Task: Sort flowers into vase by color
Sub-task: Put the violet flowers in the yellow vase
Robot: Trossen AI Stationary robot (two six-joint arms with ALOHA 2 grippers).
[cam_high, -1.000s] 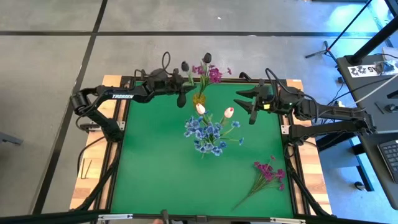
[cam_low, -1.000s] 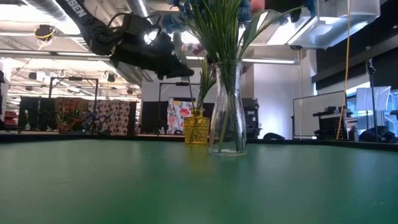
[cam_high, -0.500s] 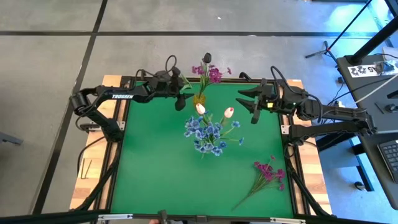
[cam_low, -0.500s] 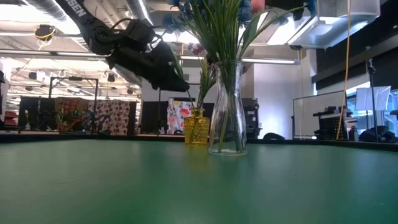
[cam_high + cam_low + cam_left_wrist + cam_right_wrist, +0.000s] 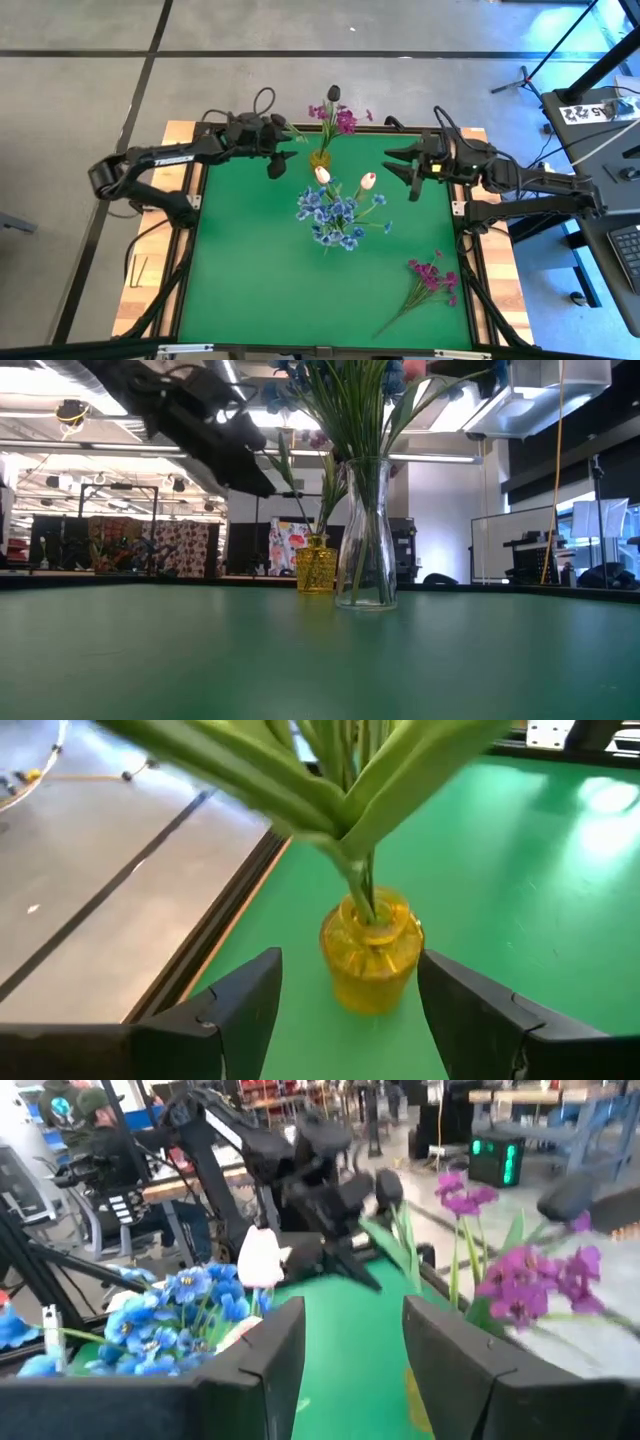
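A small yellow vase (image 5: 320, 158) at the table's far edge holds magenta blossom sprays (image 5: 345, 121) and a dark tulip bud (image 5: 333, 93) on green stems. My left gripper (image 5: 276, 164) hangs open just left of it, above the table; in the left wrist view the yellow vase (image 5: 370, 955) stands beyond the spread fingers, untouched. A clear glass vase (image 5: 365, 550) at mid-table holds blue blossom sprays (image 5: 332, 218) and two white-pink tulip buds (image 5: 322, 175). My right gripper (image 5: 396, 166) waits open, right of the vases, with nothing between its fingers.
One magenta spray (image 5: 430, 276) lies flat on the green mat near the right edge. The mat's left and near parts are bare. Long green leaves (image 5: 330, 780) lean out over the yellow vase toward my left gripper. A person (image 5: 95, 1130) sits beyond the table.
My left gripper has opened and drawn back from the yellow vase toward the table's left edge, sinking a little. The green stem that was at its fingers stays leaning out of the yellow vase.
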